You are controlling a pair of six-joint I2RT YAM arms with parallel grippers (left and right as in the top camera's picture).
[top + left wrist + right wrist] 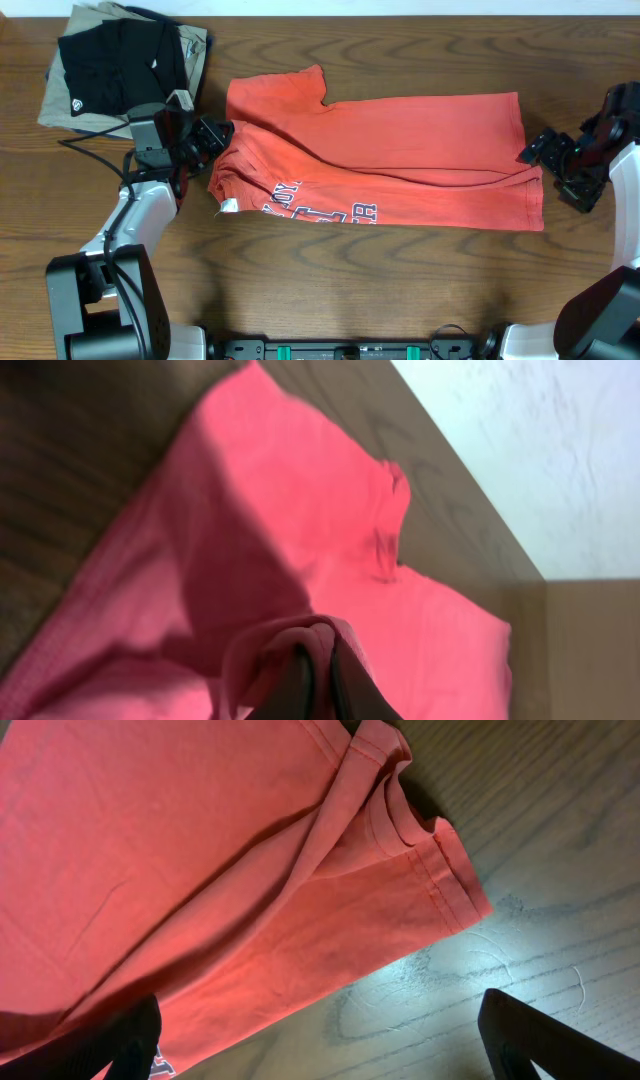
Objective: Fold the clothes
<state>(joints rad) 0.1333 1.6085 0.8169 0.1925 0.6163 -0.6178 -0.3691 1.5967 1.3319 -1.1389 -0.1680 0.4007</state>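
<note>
The clothes, a red-orange T-shirt, lie across the middle of the table, partly folded, with white-and-blue lettering along the near edge. At the shirt's left end my left gripper is shut on a bunched fold of the fabric. In the left wrist view, red cloth wraps over the closed gripper. My right gripper stands open beside the right hem. In the right wrist view its gripper is over bare wood, one finger over the shirt edge.
A folded black garment lies on a folded khaki garment at the back left corner, close behind the left arm. A black cable runs by the left arm. The wooden table stretches toward the front edge.
</note>
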